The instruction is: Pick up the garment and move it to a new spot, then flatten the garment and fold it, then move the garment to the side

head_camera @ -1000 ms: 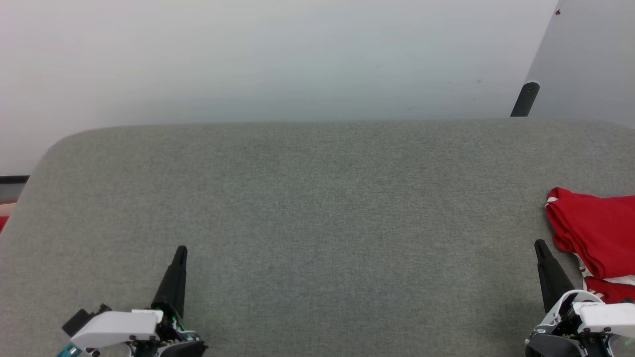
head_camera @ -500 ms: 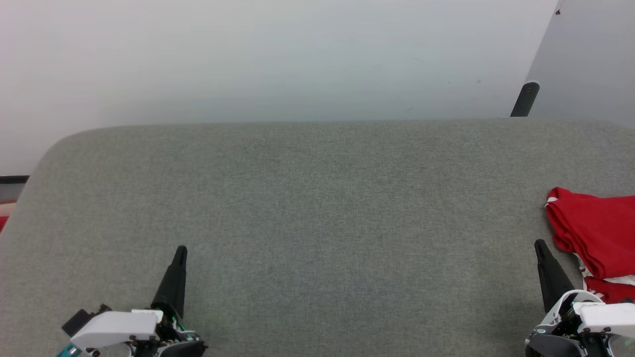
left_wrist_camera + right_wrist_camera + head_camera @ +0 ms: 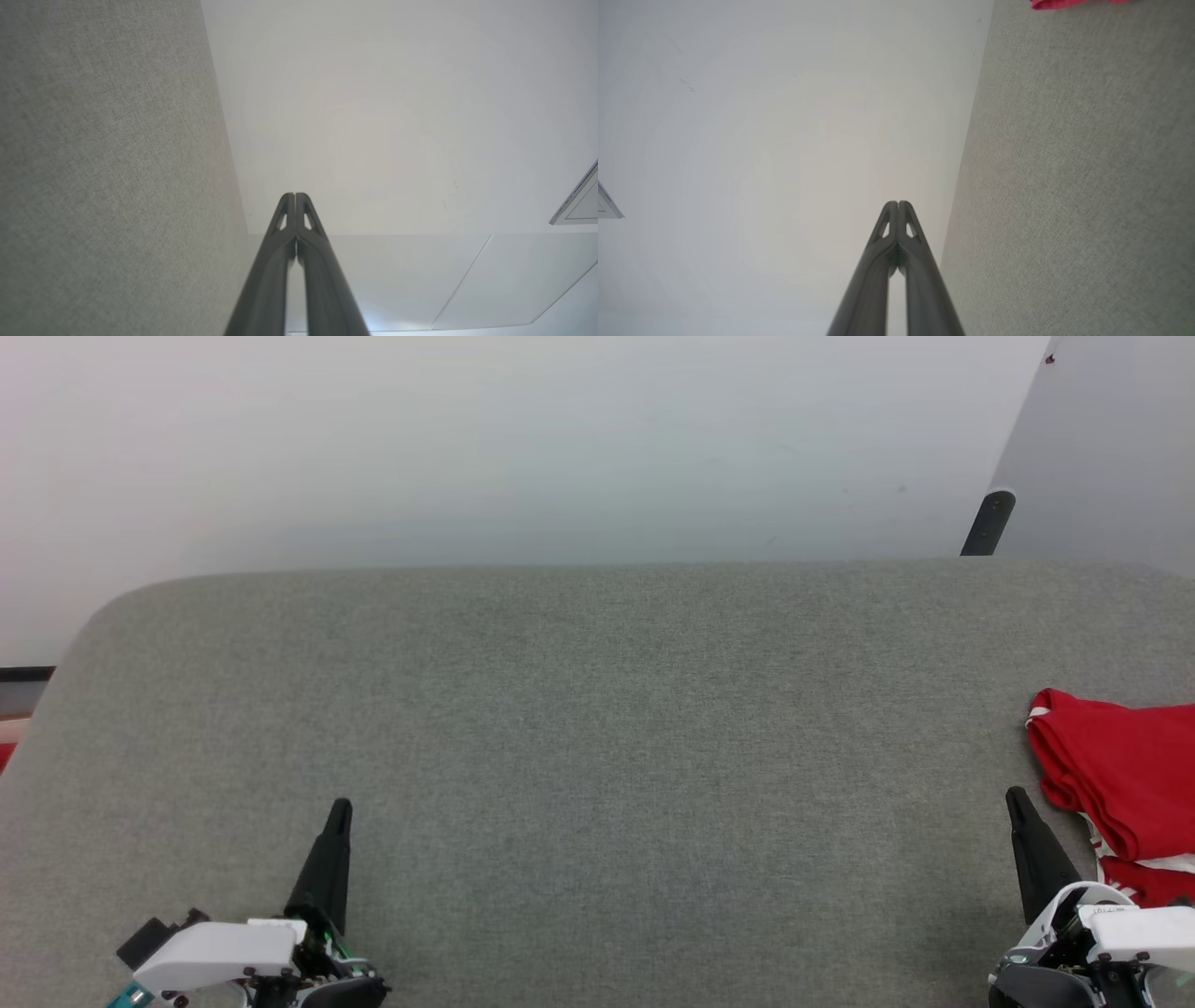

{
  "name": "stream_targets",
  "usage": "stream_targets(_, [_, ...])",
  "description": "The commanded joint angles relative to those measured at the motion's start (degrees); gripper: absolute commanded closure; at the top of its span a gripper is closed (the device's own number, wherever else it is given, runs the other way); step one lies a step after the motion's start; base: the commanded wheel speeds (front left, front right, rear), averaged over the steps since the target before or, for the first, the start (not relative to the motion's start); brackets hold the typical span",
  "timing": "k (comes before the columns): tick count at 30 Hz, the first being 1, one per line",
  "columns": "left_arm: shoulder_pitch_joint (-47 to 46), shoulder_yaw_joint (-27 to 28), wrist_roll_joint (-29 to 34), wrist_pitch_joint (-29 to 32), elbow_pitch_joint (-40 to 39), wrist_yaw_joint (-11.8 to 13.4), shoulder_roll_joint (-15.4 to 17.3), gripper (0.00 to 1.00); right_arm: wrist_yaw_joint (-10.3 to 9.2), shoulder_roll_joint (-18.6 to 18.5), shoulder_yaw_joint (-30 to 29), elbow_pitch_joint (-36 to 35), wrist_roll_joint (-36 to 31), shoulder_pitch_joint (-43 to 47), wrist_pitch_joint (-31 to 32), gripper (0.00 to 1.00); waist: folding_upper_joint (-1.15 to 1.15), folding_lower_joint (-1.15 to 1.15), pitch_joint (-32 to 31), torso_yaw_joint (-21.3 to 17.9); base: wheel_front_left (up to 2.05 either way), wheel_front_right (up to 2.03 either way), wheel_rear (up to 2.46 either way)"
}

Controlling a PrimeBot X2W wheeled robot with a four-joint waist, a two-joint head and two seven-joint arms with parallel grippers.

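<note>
Here, in the head view, the garment (image 3: 1120, 775) lies folded at the right edge of the surface (image 3: 597, 709), near the right claw (image 3: 1013, 795); the left claw (image 3: 340, 807) is well apart. Left wrist view: claw pressed together. Right wrist view: claw pressed together, garment at the top edge.

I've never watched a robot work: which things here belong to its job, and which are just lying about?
Part of the job: red garment, folded at the right edge; grey cloth-covered table it lies on.
Just lying about: dark post behind the table's far right; pale panel beside it.
</note>
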Motion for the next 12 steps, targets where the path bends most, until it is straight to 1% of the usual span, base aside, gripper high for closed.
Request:
stream_targets(1, [-0.55, 0.17, 0.06, 0.14, 0.06, -0.18, -0.09, 1.0, 0.02, 0.15, 0.07, 0.01, 0.25, -0.15, -0.02, 1.0, 0.0, 0.0, 0.0, 0.0, 0.0, 0.0, 0.0])
stream_targets(12, [-0.55, 0.19, 0.09, 0.16, 0.06, -0.18, -0.1, 1.0, 0.02, 0.15, 0.08, 0.01, 0.25, -0.15, -0.03, 1.0, 0.0, 0.0, 0.0, 0.0, 0.0, 0.0, 0.0])
